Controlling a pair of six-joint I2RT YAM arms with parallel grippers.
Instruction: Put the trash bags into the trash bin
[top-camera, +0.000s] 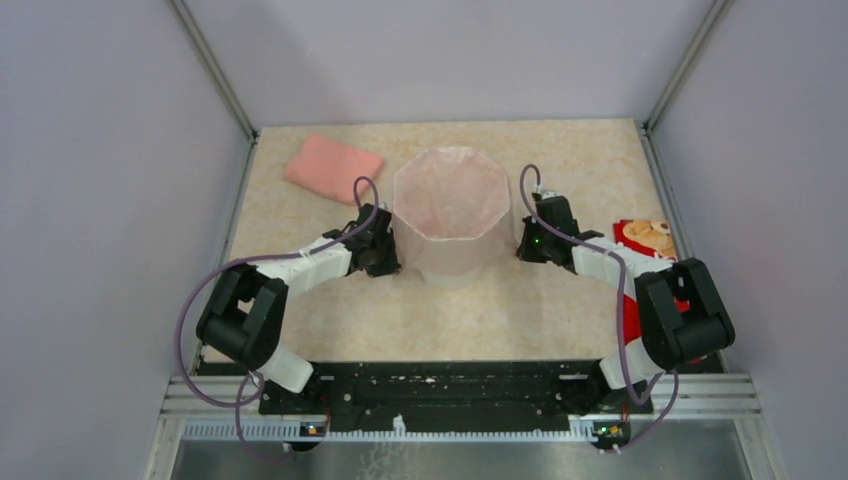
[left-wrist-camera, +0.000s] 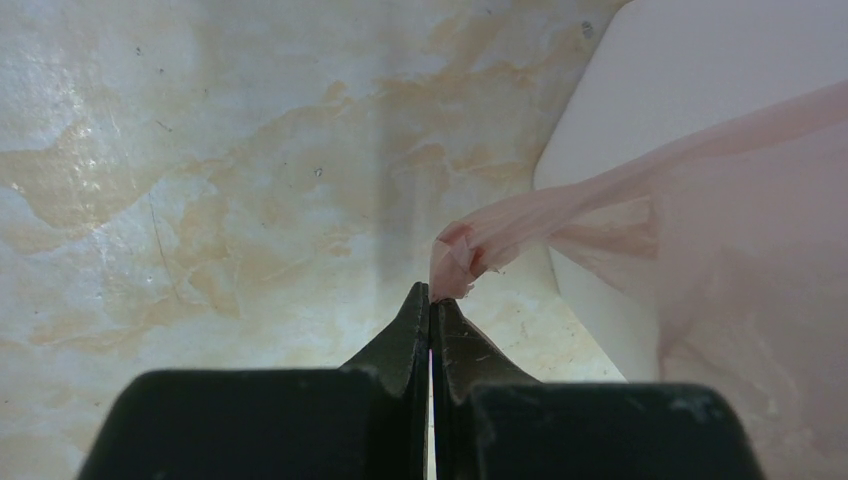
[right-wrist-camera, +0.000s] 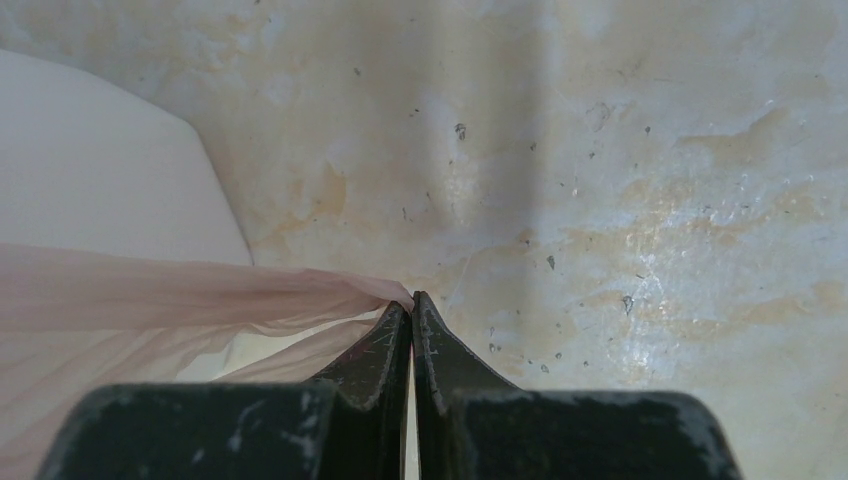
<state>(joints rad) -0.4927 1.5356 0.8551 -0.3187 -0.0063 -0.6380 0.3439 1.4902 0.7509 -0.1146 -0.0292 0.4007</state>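
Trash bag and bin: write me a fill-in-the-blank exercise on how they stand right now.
1. The trash bag lines the bin, its edge drawn out over the ___.
2. The left gripper is ___ on the bag's bunched edge.
3. The right gripper pinches the bag on the bin's ___ side.
4. In the top view, the folded pink cloth lies to the ___ of the bin.

Missing words: rim; shut; right; left.

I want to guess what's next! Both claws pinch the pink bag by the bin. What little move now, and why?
Probably open both grippers. The trash bag already lines the trash bin, and the left gripper and right gripper, shut on its edges, hold it stretched over the rim on both sides.
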